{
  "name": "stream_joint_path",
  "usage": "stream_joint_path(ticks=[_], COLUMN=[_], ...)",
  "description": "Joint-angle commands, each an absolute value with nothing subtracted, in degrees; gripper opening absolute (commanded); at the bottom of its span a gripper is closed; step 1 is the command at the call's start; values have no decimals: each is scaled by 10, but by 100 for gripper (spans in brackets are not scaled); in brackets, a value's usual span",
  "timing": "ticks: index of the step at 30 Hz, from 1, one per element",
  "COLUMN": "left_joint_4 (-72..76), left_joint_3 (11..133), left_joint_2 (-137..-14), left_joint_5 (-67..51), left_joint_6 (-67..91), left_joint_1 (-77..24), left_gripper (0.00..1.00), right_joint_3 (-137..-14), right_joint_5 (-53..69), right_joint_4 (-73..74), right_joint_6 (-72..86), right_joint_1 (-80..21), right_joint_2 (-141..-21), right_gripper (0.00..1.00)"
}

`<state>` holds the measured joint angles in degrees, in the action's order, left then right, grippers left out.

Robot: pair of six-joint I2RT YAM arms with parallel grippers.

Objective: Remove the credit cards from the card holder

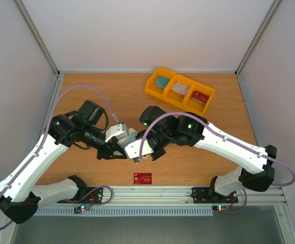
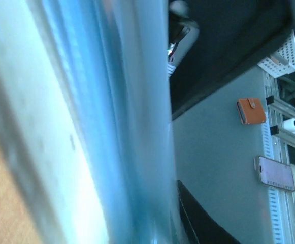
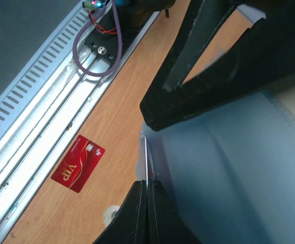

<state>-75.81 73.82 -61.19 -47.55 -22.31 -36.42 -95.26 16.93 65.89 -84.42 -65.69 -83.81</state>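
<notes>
Right claw pinched tight on thin card edge poking from holder, mid-air over table. Left claw at holder, can't tell its state. Card looks stiff and slick, holder floppy: pinch edge-on, deep.

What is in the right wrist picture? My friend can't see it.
The right gripper pinches a thin card, seen edge-on, at the lip of the pale blue card holder. A red card with white lettering lies flat on the wooden table, beside a metal rail.
</notes>
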Motion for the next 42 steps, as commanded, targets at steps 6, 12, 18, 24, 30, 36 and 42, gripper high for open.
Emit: stream_joint_path(ticks=[6,12,18,24,30,36,42], left_joint_4=[-540,-483,-430,-348,-291,-371,-541], left_joint_3=[662,594,513,482,472,504,598], left_joint_2=[-536,-468,-395,-404,-411,-396,-379], left_joint_5=[-499,-385,-335,-328,-434,-415,-432], left_joint_6=[-149,-94,-81,-78,-92,-128,-272], left_joint_1=[-368,-367,-365,-364,-363,-361,-347], left_gripper=[76,99,99,99,100,99,97], right_joint_3=[-856,-768,-738,-745,-718,-724,-736], right_joint_5=[217,295,338,370,395,398,380], right_joint_4=[542,406,323,271,211,233,281], right_joint_6=[-744,-637,-547,-455,-371,-388,-429], right_joint_1=[-607,-532,-488,-487,-487,-487,-484], right_joint_2=[-785,-734,-713,-693,-673,-667,-668], right_gripper=[1,1,1,1,1,1,1])
